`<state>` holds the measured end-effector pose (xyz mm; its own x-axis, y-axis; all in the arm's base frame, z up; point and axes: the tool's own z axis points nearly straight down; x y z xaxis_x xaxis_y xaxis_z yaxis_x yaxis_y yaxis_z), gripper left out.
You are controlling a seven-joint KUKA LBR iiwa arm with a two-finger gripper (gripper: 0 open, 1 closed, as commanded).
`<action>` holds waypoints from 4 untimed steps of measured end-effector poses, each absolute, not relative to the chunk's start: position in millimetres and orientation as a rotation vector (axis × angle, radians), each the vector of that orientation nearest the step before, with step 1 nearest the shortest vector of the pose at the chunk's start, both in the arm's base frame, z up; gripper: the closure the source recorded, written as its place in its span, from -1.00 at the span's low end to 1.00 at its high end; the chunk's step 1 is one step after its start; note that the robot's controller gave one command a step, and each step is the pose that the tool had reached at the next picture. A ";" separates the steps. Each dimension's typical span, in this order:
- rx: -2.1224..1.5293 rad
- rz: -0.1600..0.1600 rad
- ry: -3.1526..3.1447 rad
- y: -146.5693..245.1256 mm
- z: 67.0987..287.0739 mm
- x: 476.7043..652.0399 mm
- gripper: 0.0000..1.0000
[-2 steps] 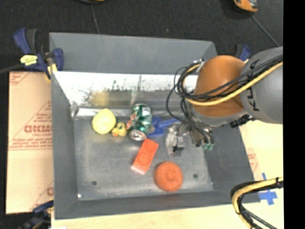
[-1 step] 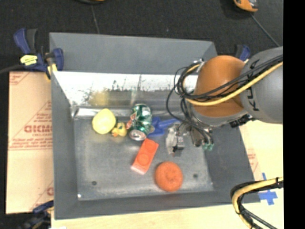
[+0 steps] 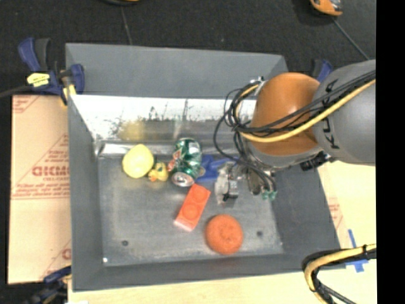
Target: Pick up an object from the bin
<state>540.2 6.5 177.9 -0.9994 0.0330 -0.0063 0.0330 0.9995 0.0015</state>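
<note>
— What covers the wrist?
— A rounded orange cover [image 3: 285,113], looped with black cables [image 3: 229,109] and one yellow cable [image 3: 345,101].
— And beyond it?
— A thick grey arm [image 3: 354,128] with dark lettering. The gripper [image 3: 226,192] is silvery metal with small green bits.

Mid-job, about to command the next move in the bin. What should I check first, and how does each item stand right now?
1. Position: the gripper is inside the bin, right of centre: ok.
2. Nearby thing: the red block lies flat just left of the gripper, apart from it: ok.
3. Block free of the green can above it: cannot tell, they lie close.
4. Orange ball clear of the block: ok.
5. Height of the gripper above the bin's bottom: cannot tell.
</note>
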 end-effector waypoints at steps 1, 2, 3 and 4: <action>-0.152 -0.001 3.129 53.0 165.8 551.2 1.00; -0.103 0.005 3.133 72.4 170.1 544.5 1.00; -0.366 -0.002 3.111 94.6 170.6 520.2 1.00; -0.412 0.000 3.102 116.4 175.0 516.8 1.00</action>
<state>516.8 116.4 175.0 -0.9653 -0.2610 -0.0119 -0.2610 0.9653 -0.0013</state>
